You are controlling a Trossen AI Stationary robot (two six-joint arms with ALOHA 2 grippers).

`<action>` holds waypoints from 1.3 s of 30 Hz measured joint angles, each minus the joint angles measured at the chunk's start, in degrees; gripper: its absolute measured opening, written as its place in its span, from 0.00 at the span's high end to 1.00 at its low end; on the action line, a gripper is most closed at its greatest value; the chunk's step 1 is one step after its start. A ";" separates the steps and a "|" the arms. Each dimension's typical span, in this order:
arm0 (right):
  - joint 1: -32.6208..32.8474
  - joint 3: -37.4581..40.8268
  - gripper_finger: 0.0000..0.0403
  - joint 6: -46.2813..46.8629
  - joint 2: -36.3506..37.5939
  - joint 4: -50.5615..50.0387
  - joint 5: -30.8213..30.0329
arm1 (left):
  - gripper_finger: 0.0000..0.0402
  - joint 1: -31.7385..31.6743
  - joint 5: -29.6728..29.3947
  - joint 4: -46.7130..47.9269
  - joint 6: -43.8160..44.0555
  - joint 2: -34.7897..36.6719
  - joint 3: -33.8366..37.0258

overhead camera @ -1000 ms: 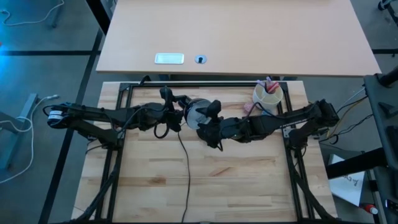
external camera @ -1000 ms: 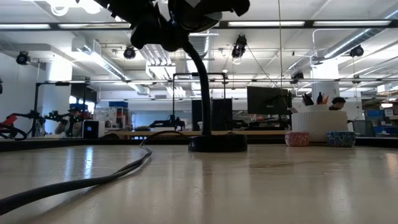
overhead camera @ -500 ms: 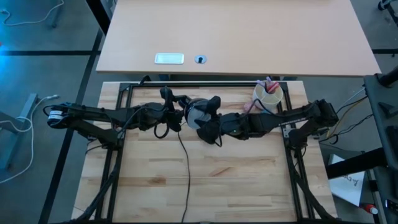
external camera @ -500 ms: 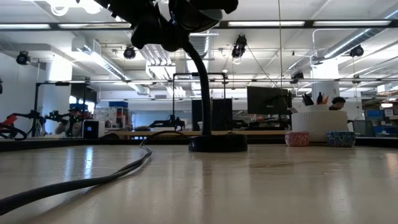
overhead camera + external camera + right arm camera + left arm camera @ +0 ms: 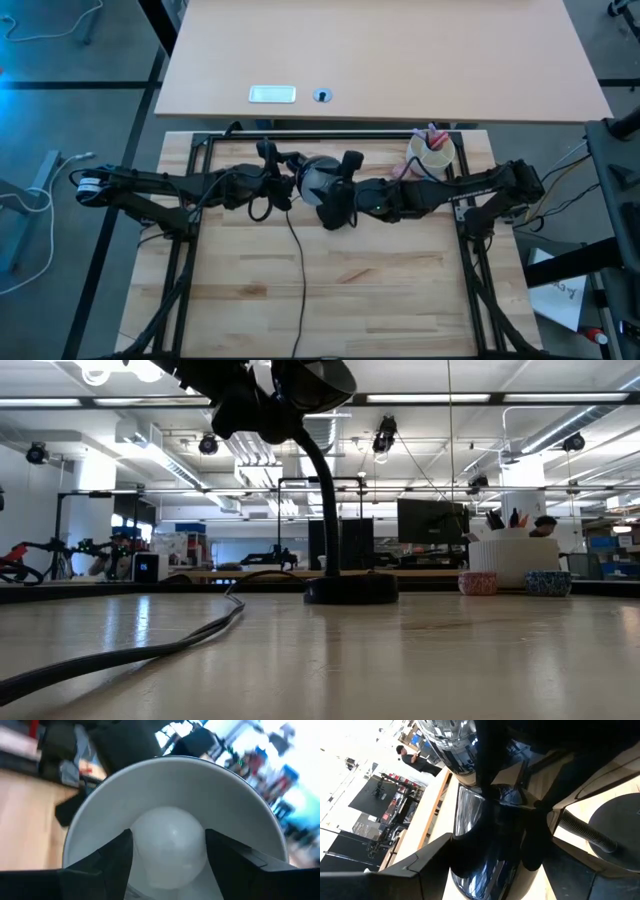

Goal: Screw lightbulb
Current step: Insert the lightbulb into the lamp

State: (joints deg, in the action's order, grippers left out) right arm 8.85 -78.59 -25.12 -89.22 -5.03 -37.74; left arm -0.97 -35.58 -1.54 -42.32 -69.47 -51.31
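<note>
- We judge the screwing-in step is in hand: the lightbulb (image 5: 169,840) sits deep inside the desk lamp's reflector shade (image 5: 100,805), between our right claw's (image 5: 169,851) fingers, which are clenched on it.
- Our left claw (image 5: 495,850) is on the lamp just behind the shade, apparently clamped around it to steady it.
- Next, we expect the right wrist must rotate the bulb, then release and regrip without pulling it out.
- We can read no brand or writing anywhere.

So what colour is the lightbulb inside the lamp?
White. The lightbulb shows best in the right wrist view, between the right gripper's fingers.
</note>
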 joint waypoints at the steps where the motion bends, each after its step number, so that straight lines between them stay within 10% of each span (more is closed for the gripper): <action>1: -0.06 -0.01 0.43 3.74 0.01 0.04 -0.14 | 0.34 -0.01 -0.01 0.00 0.07 0.00 0.00; 7: -0.54 -0.01 0.42 33.27 0.04 -0.06 -2.20 | 0.34 -0.04 -0.49 -0.17 1.11 0.00 0.02; 12: -0.45 -0.01 0.37 37.16 0.04 -0.35 -1.63 | 0.34 -0.04 -0.23 -0.38 0.95 -0.02 0.02; 20: 0.88 0.03 0.23 19.12 2.04 -3.02 -0.41 | 0.34 0.04 0.35 -0.76 0.91 -0.02 0.02; 31: 2.34 0.03 0.16 -29.76 2.26 -3.63 -0.75 | 0.34 0.04 0.30 -0.68 1.06 -0.02 0.02; 39: 0.20 0.03 0.16 -31.60 1.16 -3.61 0.41 | 0.34 0.04 0.28 -0.65 1.09 -0.02 0.02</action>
State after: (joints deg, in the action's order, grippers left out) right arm 9.05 -78.56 -56.73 -88.07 -8.65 -37.33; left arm -0.93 -35.31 -2.19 -41.23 -69.49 -51.29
